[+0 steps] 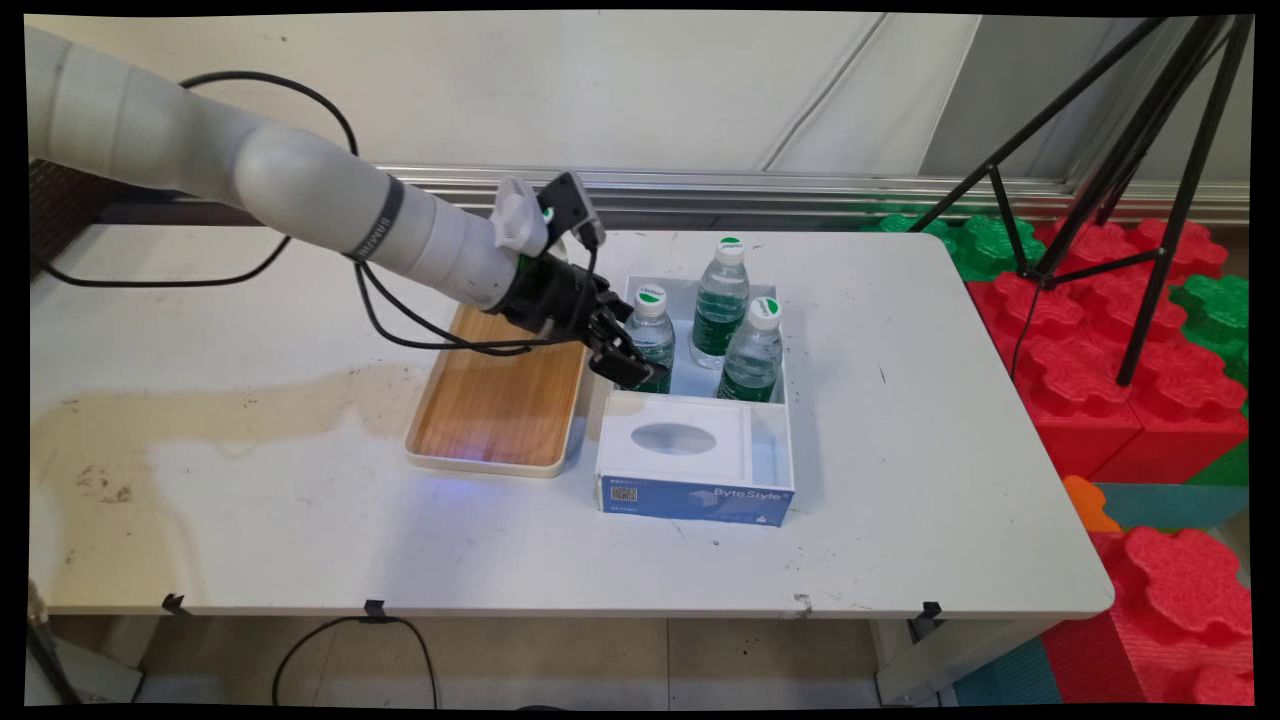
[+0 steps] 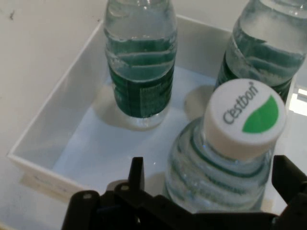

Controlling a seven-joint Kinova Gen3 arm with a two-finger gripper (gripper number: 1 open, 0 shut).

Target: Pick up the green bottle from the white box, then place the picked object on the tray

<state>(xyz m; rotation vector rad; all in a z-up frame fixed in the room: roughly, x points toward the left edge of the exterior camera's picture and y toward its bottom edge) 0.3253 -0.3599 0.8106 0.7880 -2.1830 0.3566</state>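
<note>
Three clear water bottles with green labels and white caps stand in the far part of a white bin point(image 1: 785, 400). My gripper point(image 1: 632, 368) reaches down over the bin's left wall to the left bottle point(image 1: 653, 335). In the hand view that bottle point(image 2: 242, 120) stands upright between the fingers, its cap reading "C'estbon". The gripper point(image 2: 211, 170) is open: the left finger point(image 2: 136, 175) stands a little off the bottle's side, and the right finger point(image 2: 288, 177) is close by its other side. The two other bottles point(image 2: 139, 72) point(image 2: 266, 48) stand to the right, one of them farther back.
A blue and white tissue box point(image 1: 690, 470) fills the bin's near part. A wooden tray point(image 1: 495, 400) with a white rim lies just left of the bin, under the arm. A black tripod point(image 1: 1150, 180) and red and green foam blocks point(image 1: 1110, 330) stand off the table's right end.
</note>
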